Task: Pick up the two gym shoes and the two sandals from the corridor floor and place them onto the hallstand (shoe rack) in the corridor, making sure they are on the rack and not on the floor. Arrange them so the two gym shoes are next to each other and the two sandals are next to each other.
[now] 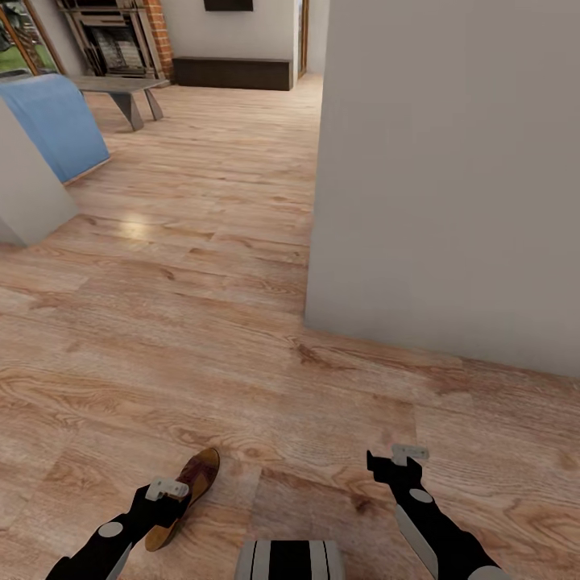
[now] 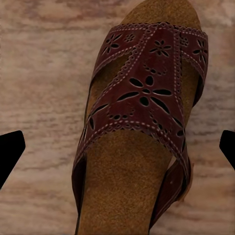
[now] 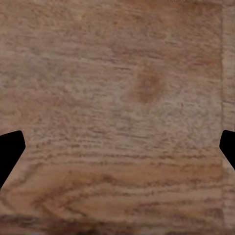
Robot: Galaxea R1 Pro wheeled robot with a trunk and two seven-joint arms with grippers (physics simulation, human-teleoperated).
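One brown leather sandal (image 1: 193, 475) with a tan insole lies on the wood-plank corridor floor (image 1: 201, 266) at the lower left. My left gripper (image 1: 165, 489) hangs open directly over it. In the left wrist view the sandal (image 2: 142, 112) sits between the spread fingertips (image 2: 10, 152), its cut-out strap facing the camera and nothing touching it. My right gripper (image 1: 407, 455) is open over bare floor (image 3: 117, 98) at the lower right. The second sandal, the gym shoes and the hallstand are out of view.
A pale grey wall block (image 1: 451, 177) stands close on the right. A blue-covered piece (image 1: 56, 121) and a white corner stand at the left. Far back are a grey bench (image 1: 121, 89), a fireplace and a dark low cabinet (image 1: 234, 72).
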